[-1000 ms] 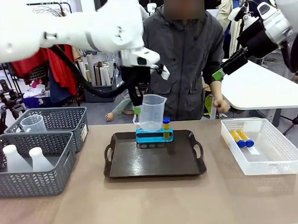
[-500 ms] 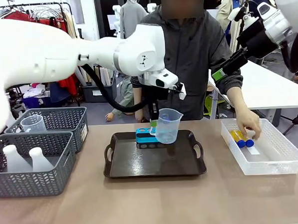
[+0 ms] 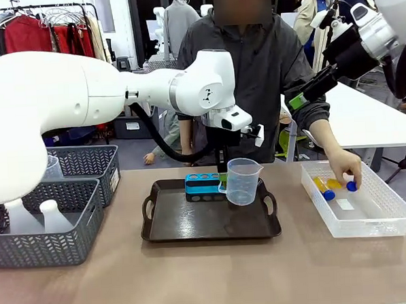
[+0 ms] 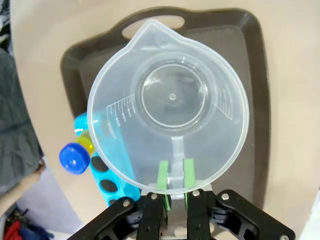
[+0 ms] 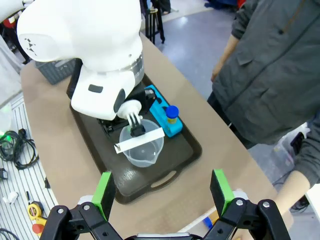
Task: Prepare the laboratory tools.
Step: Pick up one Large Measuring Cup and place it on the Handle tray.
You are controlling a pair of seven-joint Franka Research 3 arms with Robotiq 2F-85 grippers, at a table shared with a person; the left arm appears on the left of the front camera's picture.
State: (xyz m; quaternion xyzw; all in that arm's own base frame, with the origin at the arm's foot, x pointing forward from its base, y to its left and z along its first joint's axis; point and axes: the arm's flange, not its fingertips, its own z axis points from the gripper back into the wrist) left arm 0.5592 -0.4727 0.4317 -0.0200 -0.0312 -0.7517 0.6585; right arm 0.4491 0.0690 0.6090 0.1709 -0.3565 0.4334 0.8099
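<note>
The table carries the dark tray. The clear measuring beaker hangs upright, mouth up, low over the tray's right half. I cannot tell whether its base touches the tray floor. The left end effector is closed on the beaker's handle from above, so the free tray floor lies straight below, and I judge the setting-down goes downward. The blue tube rack stands just beside the beaker, on the person's side, holding one blue-capped test tube. The right end effector stands open, high and well apart.
</note>
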